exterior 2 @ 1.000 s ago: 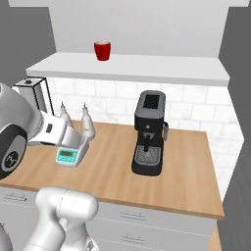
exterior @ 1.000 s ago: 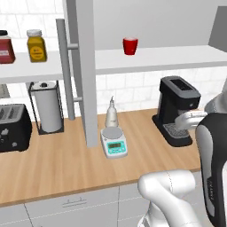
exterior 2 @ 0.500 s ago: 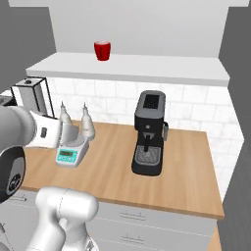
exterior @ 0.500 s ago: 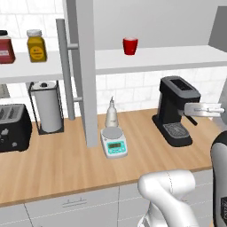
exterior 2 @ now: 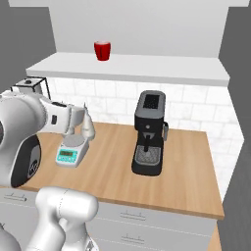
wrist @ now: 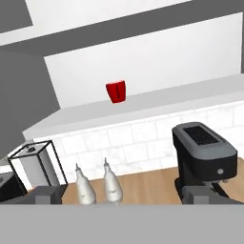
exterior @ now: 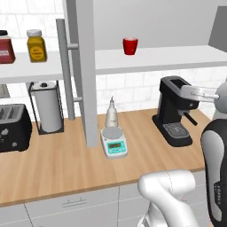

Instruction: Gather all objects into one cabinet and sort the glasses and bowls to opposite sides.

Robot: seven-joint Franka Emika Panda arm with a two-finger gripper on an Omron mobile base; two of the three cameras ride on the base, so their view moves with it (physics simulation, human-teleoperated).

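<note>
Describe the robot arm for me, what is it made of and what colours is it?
The arm is built of smooth, rounded white segments, glossy like moulded plastic, with thick tube-like links. One big link carries a wide dark grey, almost black band at its joint. No cables show on it. The gripper ends in two small, dark grey, blocky finger tips.

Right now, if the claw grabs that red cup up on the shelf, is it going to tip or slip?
The red cup looks small and plain, so it is probably light. It stands upright and narrows toward its base, so a sideways nudge might tip it. Its sides look smooth with no handle, so it may slip in a loose grip.
</note>
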